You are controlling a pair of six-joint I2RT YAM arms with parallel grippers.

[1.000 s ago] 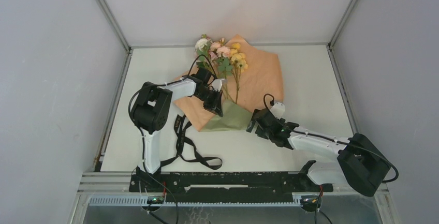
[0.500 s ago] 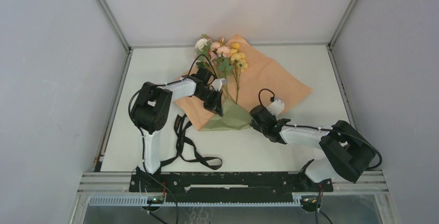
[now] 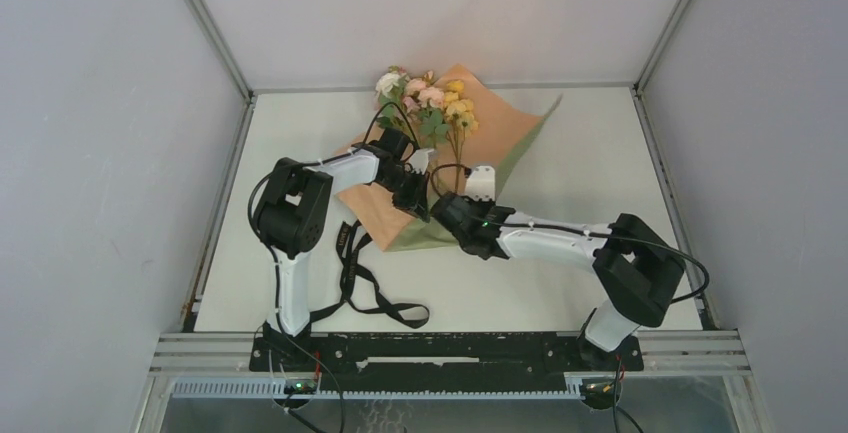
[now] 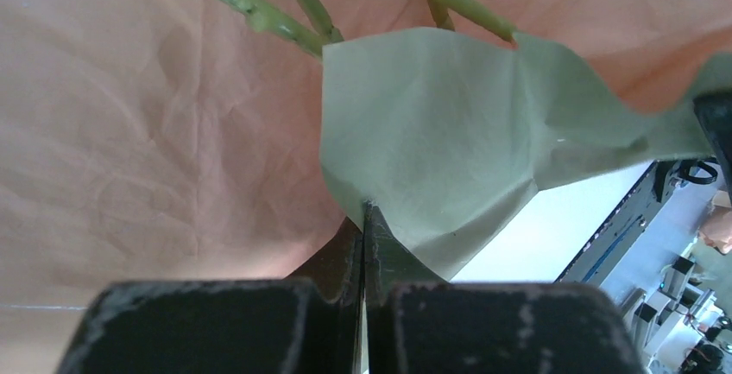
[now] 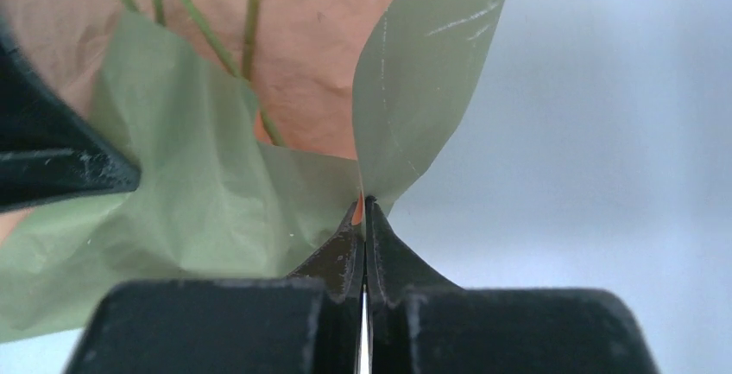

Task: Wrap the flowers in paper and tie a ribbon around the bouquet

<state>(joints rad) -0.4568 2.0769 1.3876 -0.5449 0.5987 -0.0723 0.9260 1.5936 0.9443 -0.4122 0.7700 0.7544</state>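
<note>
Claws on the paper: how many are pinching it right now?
2. The left claw is shut on the folded green corner of the paper, below the flowers; the right claw is shut on its edge just right of that.

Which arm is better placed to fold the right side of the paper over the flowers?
The right. The right gripper is shut on the raised right side of the paper, beside the flowers. The left gripper is busy pinching the folded lower corner.

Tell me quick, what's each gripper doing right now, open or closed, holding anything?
Left gripper: closed, pinching the folded-up olive edge of the paper.
Right gripper: closed, pinching another edge of the paper.
</note>
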